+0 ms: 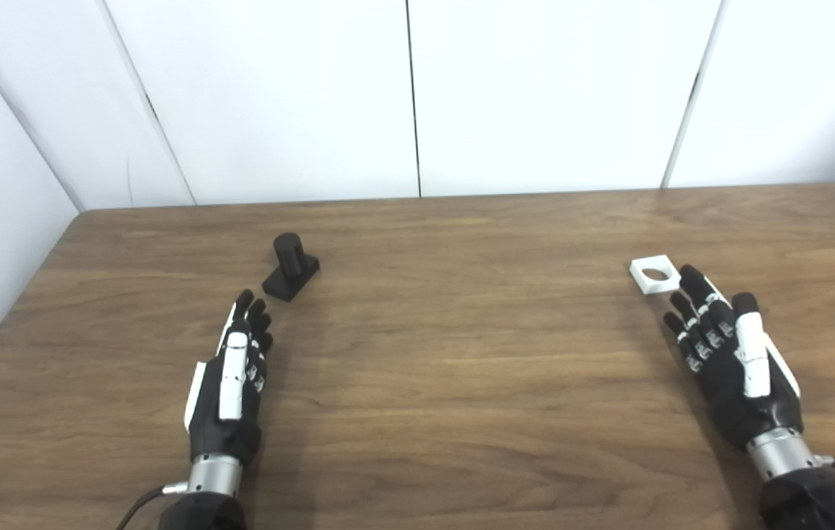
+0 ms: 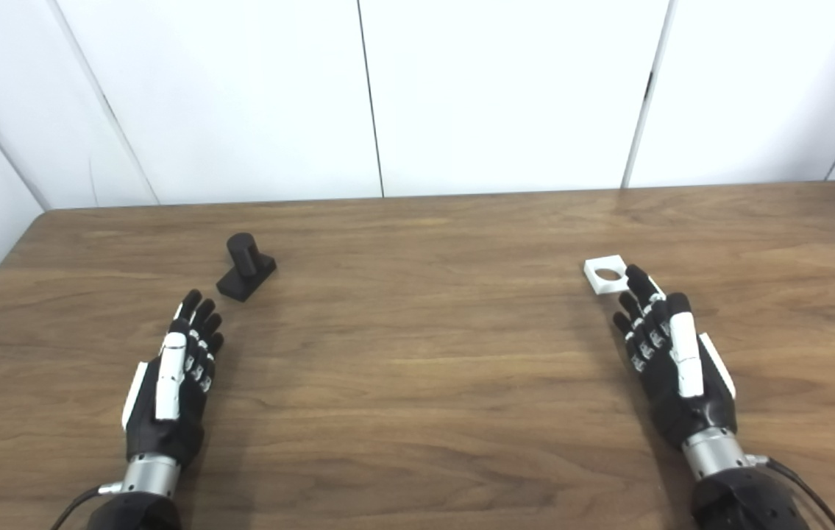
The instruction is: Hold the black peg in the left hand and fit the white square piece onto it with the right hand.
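The black peg (image 1: 290,266) stands upright on its flat black base on the wooden table (image 1: 461,353), left of centre. My left hand (image 1: 232,379) is open and empty, fingers stretched out, its fingertips just short of the base. The white square piece (image 1: 654,274) with a round hole lies flat on the right. My right hand (image 1: 727,358) is open and empty, its fingertips right beside the piece's near right corner. In the right eye view the peg (image 2: 246,265), the piece (image 2: 606,274) and both hands (image 2: 173,379) (image 2: 674,364) show the same way.
White wall panels (image 1: 417,96) stand behind the table's far edge. The table's left edge (image 1: 12,294) runs close to a side wall. A wide stretch of bare wood lies between the two hands.
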